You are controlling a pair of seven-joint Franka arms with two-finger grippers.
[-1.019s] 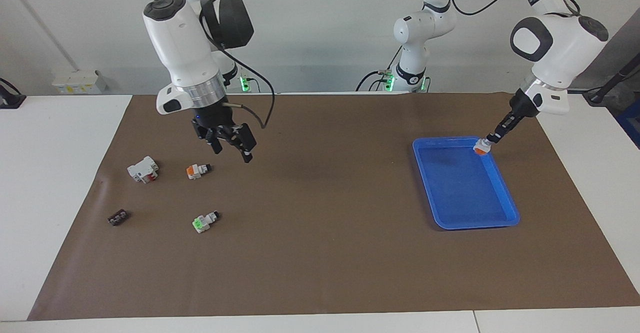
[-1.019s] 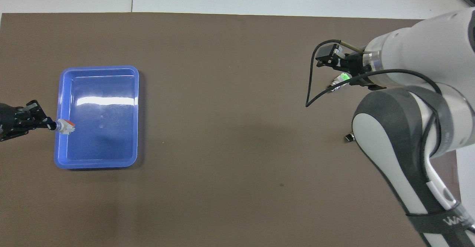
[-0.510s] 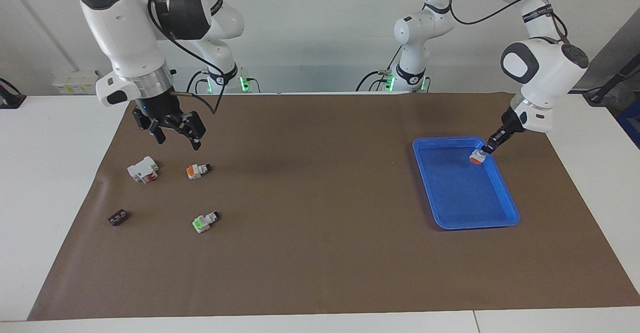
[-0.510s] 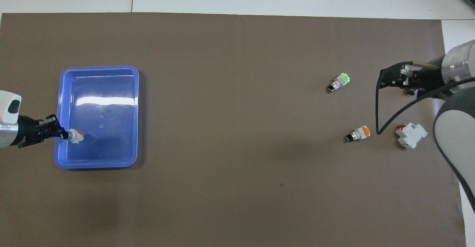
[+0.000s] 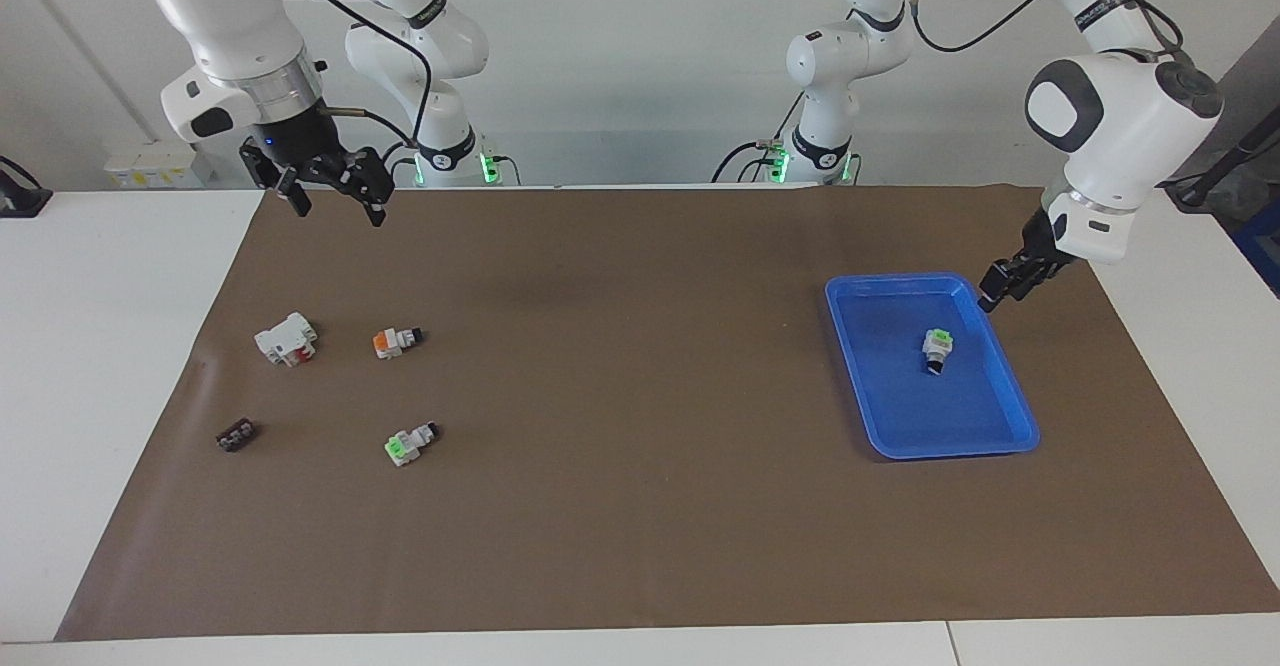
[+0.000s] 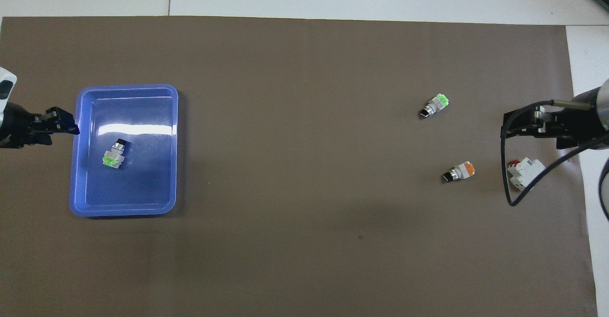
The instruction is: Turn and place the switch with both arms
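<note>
Now the blue tray [image 5: 1015,391] serves as the landmark, sitting on the brown mat [image 5: 640,506] toward the left arm's end of the tabletop [image 5: 90,366]. Well apart from the tray, toward the right arm's end, lie four loose parts: a second switch with an orange end [image 5: 396,340], another with a green end [image 5: 410,442], a larger white block with red marks [image 5: 286,338] and a small flat black piece [image 5: 236,435]. Nothing lies between them and the tray. The switch [image 5: 936,349] lies inside the tray, in the half nearer the robots, touching nothing but the tray floor. Its long axis runs roughly along the tray's length — green face toward the robots, dark knob tip away from them. The left pincer [image 5: 1003,289] hangs high over the tray's rim at the long side nearest its own arm, holding nothing; whether its jaws are parted I cannot tell. The right pincer [image 5: 330,191] hovers raised, well away from the tray over the right arm's end of the mat — jaws spread, empty
</note>
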